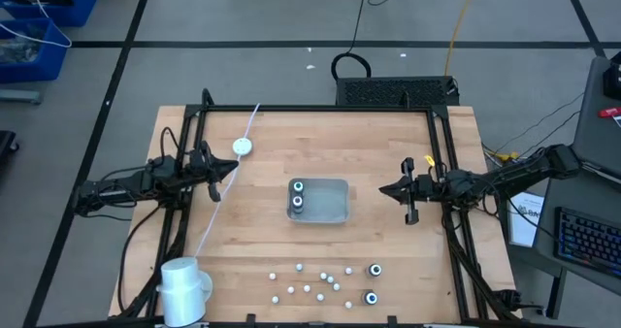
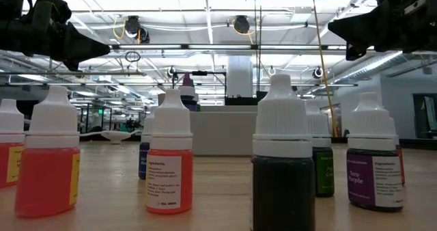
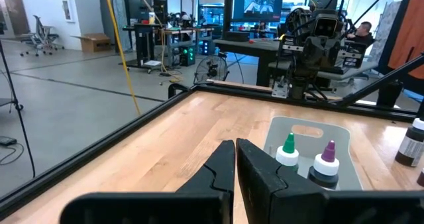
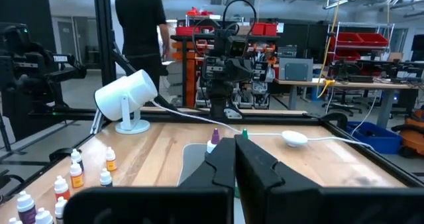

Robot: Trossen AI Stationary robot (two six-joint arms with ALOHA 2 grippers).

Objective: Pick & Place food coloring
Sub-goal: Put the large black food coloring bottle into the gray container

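Wooden tabletop point(image 1: 252, 221) carries a grey tray point(image 1: 331, 204) at its middle, two dark food coloring bottles point(image 1: 298, 196) with pale tops standing inside; about a dozen more point(image 1: 373, 282) sit near the front edge. Bare wood surrounds the tray. Left pincer point(image 1: 215, 180) and right pincer point(image 1: 408, 194) hover either side, both pressed together, holding nothing.
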